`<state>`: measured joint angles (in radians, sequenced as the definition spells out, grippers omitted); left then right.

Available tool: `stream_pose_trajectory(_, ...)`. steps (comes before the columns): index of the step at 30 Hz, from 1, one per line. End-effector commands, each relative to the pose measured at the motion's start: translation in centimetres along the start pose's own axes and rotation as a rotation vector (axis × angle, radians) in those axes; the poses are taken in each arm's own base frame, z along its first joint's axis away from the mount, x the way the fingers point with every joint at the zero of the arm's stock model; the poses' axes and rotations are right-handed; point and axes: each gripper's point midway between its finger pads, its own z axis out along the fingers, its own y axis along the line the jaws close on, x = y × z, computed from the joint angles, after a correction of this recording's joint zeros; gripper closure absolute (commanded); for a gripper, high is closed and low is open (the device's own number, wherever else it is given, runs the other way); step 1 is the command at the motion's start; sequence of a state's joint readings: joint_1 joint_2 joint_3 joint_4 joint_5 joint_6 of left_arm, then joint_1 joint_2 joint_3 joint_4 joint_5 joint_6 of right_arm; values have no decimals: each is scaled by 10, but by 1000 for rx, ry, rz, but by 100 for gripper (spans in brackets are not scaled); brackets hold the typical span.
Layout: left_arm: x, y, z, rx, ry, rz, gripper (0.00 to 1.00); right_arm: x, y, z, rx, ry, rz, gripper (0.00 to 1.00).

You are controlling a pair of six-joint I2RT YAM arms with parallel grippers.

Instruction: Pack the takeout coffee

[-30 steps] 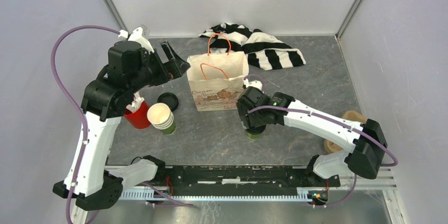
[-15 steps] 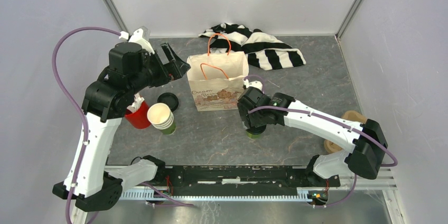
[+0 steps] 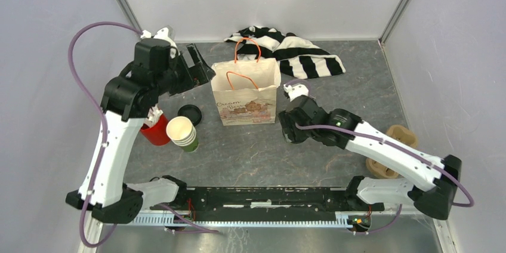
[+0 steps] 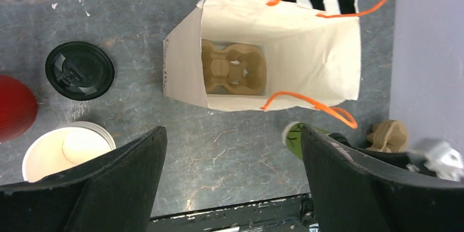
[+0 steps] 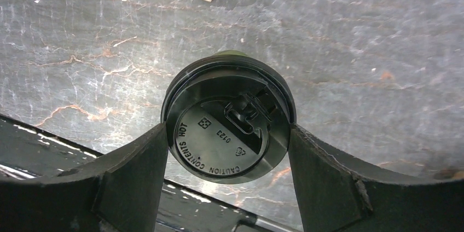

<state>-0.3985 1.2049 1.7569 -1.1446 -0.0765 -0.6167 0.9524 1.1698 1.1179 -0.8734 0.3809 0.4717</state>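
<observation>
The largest thing for this step is the paper bag (image 3: 246, 95), which stands upright in the middle of the top view with its mouth open upward. At its bottom lies a brown cup carrier (image 4: 233, 68). The left gripper (image 4: 232, 131) hangs above the bag with its jaws wide apart and nothing between them. The right gripper (image 5: 227, 128) is just to the lower right of the bag in the top view. Its jaws stand on the two sides of the takeout coffee (image 5: 230, 106) and press against the rim of the black lid (image 5: 213, 144), so we judge that they are clamped on it. The cup is upright, with its long axis pointing toward the wrist camera. We cannot tell whether it rests on the table or is a little lifted. From the jaws the bag's mouth lies up and to the left in the top view, and higher than the cup. We think the coming move must raise the cup above the bag's edge first, and the right arm is the nearer one.
</observation>
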Motion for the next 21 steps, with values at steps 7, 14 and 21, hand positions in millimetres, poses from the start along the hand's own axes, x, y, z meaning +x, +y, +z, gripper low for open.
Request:
stream_pose_trajectory(7,12,9,66,-146,161,-14,17,-36,-33,-56,15,-204,-125,47)
stream_pose_trajectory(14,13,36,100,-275,167,97,23,-54,-28,-85,-84,-324,-131,51)
stream_pose_trajectory(21,14,35,129,-274,191,140,34,-62,-29,-105,-133,-403,-230,53)
